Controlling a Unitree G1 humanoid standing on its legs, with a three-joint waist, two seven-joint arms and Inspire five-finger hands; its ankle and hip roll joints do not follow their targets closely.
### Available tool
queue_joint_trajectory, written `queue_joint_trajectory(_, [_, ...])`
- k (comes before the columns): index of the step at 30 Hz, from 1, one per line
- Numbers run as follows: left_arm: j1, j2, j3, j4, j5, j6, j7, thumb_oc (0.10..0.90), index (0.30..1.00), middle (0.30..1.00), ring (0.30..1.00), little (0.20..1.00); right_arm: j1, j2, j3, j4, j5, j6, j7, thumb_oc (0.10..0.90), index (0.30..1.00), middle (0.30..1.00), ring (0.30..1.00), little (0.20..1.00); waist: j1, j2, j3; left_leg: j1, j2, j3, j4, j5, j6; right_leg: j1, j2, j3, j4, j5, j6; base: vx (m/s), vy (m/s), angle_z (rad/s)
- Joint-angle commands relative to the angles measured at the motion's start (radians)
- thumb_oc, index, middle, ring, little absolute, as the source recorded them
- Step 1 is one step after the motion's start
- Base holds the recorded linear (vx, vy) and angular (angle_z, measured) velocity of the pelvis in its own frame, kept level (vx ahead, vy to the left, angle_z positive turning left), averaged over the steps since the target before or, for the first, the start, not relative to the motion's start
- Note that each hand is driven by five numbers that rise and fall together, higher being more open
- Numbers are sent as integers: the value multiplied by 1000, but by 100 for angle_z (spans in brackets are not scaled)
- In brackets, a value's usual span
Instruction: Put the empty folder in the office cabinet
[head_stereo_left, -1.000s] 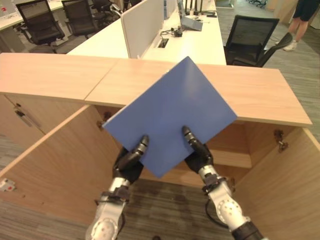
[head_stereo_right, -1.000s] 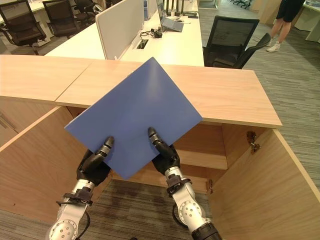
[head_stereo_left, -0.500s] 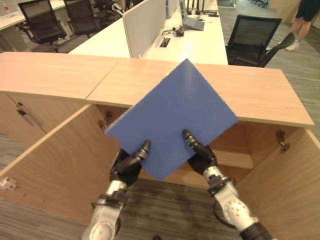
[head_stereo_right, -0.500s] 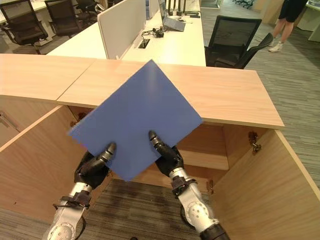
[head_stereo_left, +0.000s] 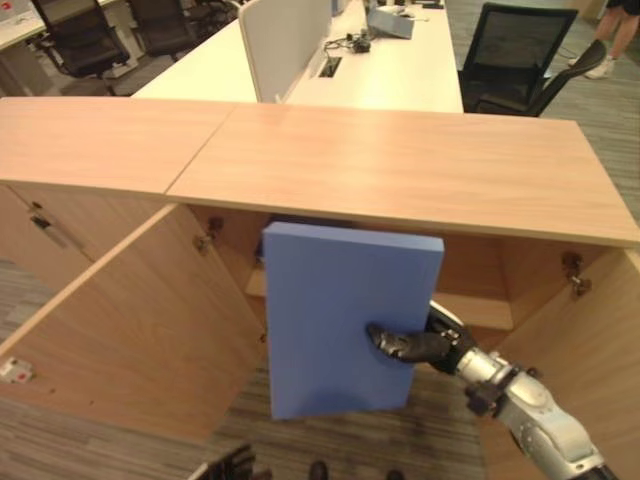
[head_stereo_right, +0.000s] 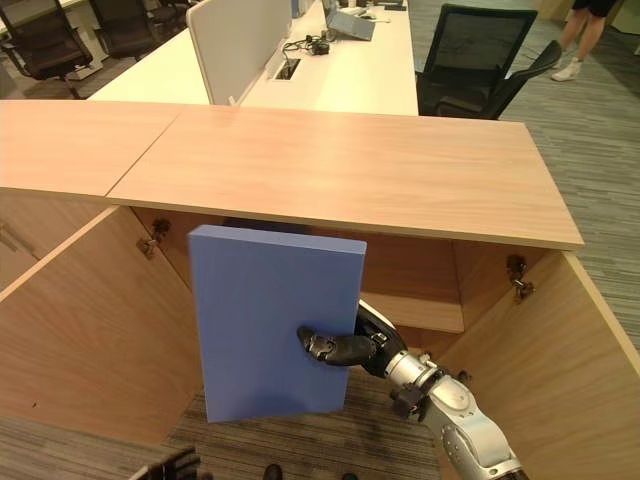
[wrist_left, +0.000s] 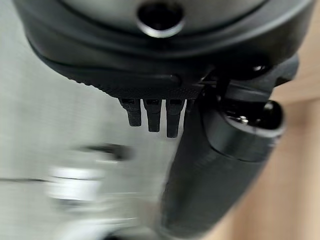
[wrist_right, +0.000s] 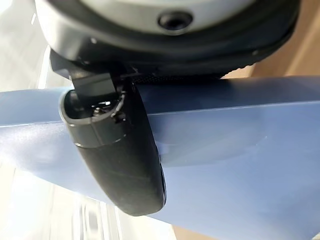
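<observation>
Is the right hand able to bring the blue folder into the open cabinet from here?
Probably yes: the right hand pinches the folder upright before the cabinet, whose doors stand open.

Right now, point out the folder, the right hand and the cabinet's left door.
folder (head_stereo_left: 330, 300): left eye view, middle of its blue cover.
right hand (head_stereo_right: 345, 349): right eye view, thumb over the cover.
cabinet's left door (head_stereo_left: 130, 320): left eye view, inner wooden face.
</observation>
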Motion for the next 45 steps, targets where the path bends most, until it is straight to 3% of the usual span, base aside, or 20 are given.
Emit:
queue_joint_trajectory(1, [-133,-4,-60,72,239,-44,31,800,900,900,900,900,-80,24,-1,-127,-48,-110,31,400,300,300,300,300,0,-34,-29,25,64,5,2,-55,-77,52,-87,-44,20,-36,96,6,13,7])
queue_joint_trajectory(7, [-160,-62,-84,138,207,-12,34,800,900,900,900,900,-92,75,92,37,-45,-80,-3,400,300,300,300,300,14,-36,-23,16,62,-13,2,-50,-78,55,-86,-57,20,-40,90,1,-1,4])
queue_joint_trajectory(11, [-162,-64,-146,121,205,-8,56,800,900,900,900,900,-103,237,152,317,178,-59,-73,400,300,300,300,300,41,-37,-23,5,61,-34,2,-43,-81,58,-84,-76,18,-43,86,14,-4,15])
queue_joint_trajectory(15, [-165,-45,-162,106,179,-7,74,800,900,900,900,900,-138,295,146,429,295,-56,-116,400,300,300,300,300,58,-40,-20,-1,59,-45,2,-40,-84,59,-82,-86,17,-46,85,12,-9,8])
queue_joint_trajectory(22, [-175,-29,-192,86,149,-9,96,800,900,900,900,900,-214,367,27,585,441,-111,-196,400,300,300,300,300,84,-37,-15,-20,54,-72,2,-34,-86,61,-78,-108,15,-53,84,16,-13,15])
queue_joint_trajectory(27, [-181,-36,-220,80,128,-4,118,800,900,900,900,900,-299,427,-143,666,596,-217,-264,400,300,300,300,300,97,-30,-11,-31,48,-90,2,-34,-84,60,-77,-123,14,-59,85,14,-3,10])
queue_joint_trajectory(34, [-176,-40,-253,71,125,1,121,800,900,900,900,900,-390,441,-317,702,723,-332,-319,400,300,300,300,300,107,-19,-16,-34,43,-107,2,-39,-82,69,-78,-135,13,-67,84,20,3,9])
queue_joint_trajectory(38, [-177,-37,-267,66,115,5,126,800,900,900,900,900,-468,418,-434,735,785,-425,-375,400,300,300,300,300,111,-12,-21,-35,39,-113,2,-42,-83,74,-78,-140,11,-71,85,13,0,2])
queue_joint_trajectory(43, [-191,-30,-289,53,108,11,127,800,900,900,900,900,-550,370,-507,797,808,-481,-432,400,300,300,300,300,118,-7,-19,-40,35,-120,2,-42,-86,72,-79,-146,11,-73,86,-2,-4,2])
queue_joint_trajectory(45, [-205,-16,-322,24,100,7,127,800,900,900,900,900,-647,300,-560,893,827,-507,-494,400,300,300,300,300,121,6,-8,-59,31,-125,2,-36,-90,57,-81,-146,9,-71,91,-52,0,5])
